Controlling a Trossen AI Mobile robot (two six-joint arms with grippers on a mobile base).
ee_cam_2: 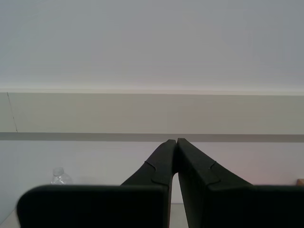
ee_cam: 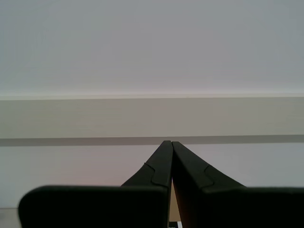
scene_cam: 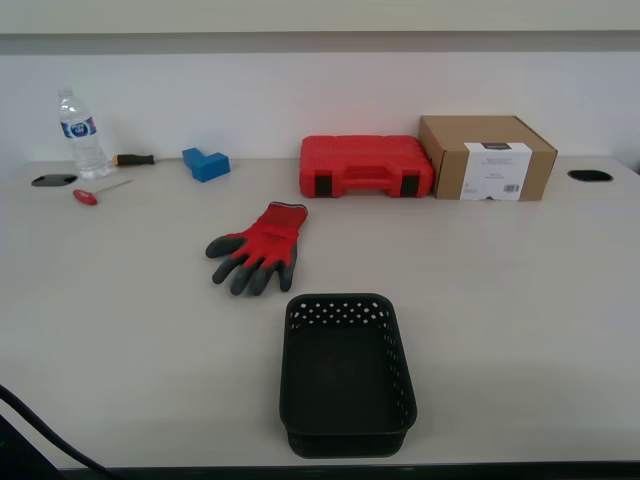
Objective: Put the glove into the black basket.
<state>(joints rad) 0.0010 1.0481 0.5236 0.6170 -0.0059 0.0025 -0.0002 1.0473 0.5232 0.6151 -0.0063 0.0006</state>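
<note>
Red knit with a dark coated palm, the glove (scene_cam: 258,248) lies flat on the table (scene_cam: 520,290), fingers toward the black basket (scene_cam: 346,374), which sits close by, nearer the camera, empty. Behind stand a red tool case (scene_cam: 366,166), a cardboard box (scene_cam: 487,157), a blue block (scene_cam: 206,163), screwdrivers and a water bottle (scene_cam: 80,135). The first gripper (ee_cam: 167,142) and second gripper (ee_cam_2: 174,140) both have their jaws pressed together, aimed at the wall, holding nothing. A limp glove may snag on the basket rim or be pinched by a single finger and droop outside.
</note>
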